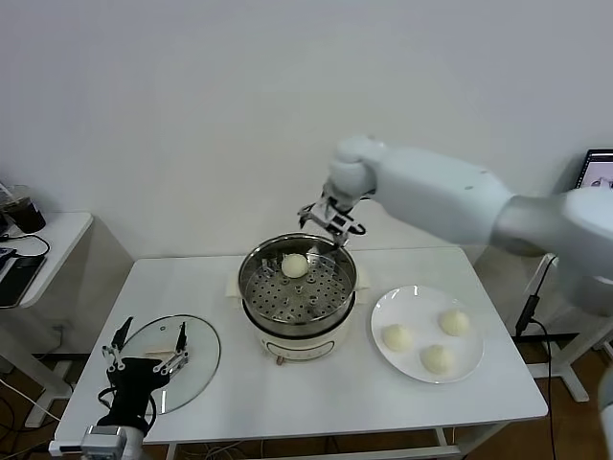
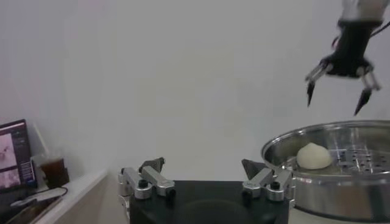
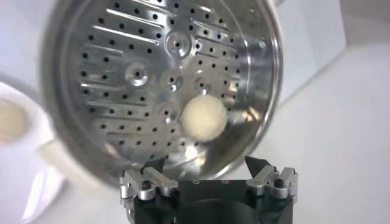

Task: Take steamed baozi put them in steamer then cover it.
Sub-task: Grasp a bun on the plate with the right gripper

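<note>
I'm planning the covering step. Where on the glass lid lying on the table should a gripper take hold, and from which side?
Probably by the cream oblong handle at the centre of the glass lid, coming straight down from above. The lid lies flat on the table, so its rim gives little to pinch, while the handle stands up. The open left gripper hovers over the lid, beside the handle; close the fingers across the handle's narrow width.

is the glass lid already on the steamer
No, the lid lies flat on the table left of the open steamer, beside the left gripper.
</note>
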### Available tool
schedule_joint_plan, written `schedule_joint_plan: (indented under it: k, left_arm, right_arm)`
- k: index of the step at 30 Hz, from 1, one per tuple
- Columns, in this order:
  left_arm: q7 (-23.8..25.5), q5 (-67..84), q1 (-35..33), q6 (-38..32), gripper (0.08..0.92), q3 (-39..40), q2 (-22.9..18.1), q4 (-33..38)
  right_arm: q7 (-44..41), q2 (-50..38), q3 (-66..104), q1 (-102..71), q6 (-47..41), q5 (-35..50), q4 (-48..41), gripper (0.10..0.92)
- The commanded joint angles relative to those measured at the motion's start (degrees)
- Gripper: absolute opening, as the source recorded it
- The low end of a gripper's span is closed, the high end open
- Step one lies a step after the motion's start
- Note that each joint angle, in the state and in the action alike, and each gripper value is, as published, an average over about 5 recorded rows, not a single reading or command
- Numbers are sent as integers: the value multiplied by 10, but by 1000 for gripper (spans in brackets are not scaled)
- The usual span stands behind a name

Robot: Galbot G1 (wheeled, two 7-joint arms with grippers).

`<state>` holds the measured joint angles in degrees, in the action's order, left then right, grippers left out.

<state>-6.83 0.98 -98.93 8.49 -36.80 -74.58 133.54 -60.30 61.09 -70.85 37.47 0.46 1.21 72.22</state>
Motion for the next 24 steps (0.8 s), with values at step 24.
schedule_joint_plan:
  k: [24]
  left_arm:
    - [3,-9,10,1,823,26,26,-19]
  right_arm:
    - [1,-392,255,-416,-179,-79,259,823]
